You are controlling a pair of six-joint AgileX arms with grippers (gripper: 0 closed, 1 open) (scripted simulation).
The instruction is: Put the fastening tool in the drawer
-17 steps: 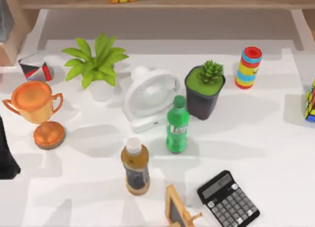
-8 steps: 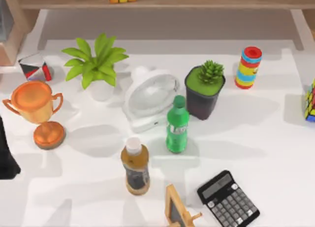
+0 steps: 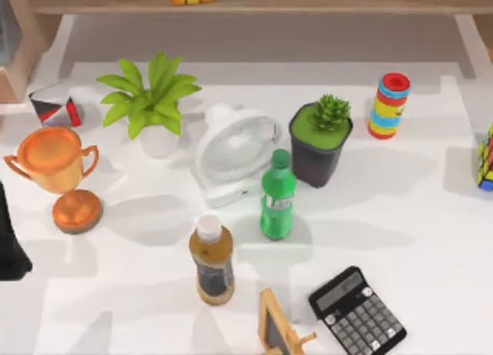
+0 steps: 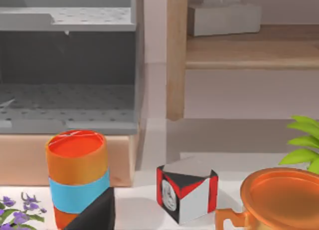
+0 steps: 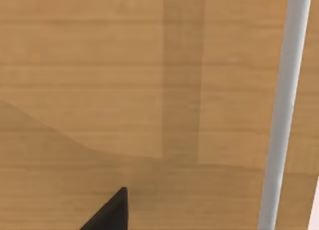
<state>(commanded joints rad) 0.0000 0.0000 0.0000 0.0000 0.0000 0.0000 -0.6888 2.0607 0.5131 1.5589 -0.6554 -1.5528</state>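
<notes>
The fastening tool is out of view. The drawer [image 4: 65, 98] is a grey perforated tray in a wooden cabinet, with its inside showing in the left wrist view; its corner [image 3: 8, 28] sits at the table's far left. My left arm [image 3: 9, 247] is at the left edge of the top view, and a dark part of my left gripper [image 4: 94, 214] faces the drawer from in front of an orange-and-blue cylinder [image 4: 77, 172]. A dark part of my right gripper [image 5: 110, 212] hangs over a wooden surface.
Crowding the table are an orange trophy [image 3: 58, 166], a leafy plant [image 3: 150, 101], a white fan [image 3: 235, 151], a green bottle [image 3: 277, 195], a brown bottle [image 3: 212, 262], a potted succulent [image 3: 321, 139], a black calculator [image 3: 358, 313] and a ring toy [image 3: 389, 105]. A red-white-black box [image 4: 187, 195] lies near the drawer.
</notes>
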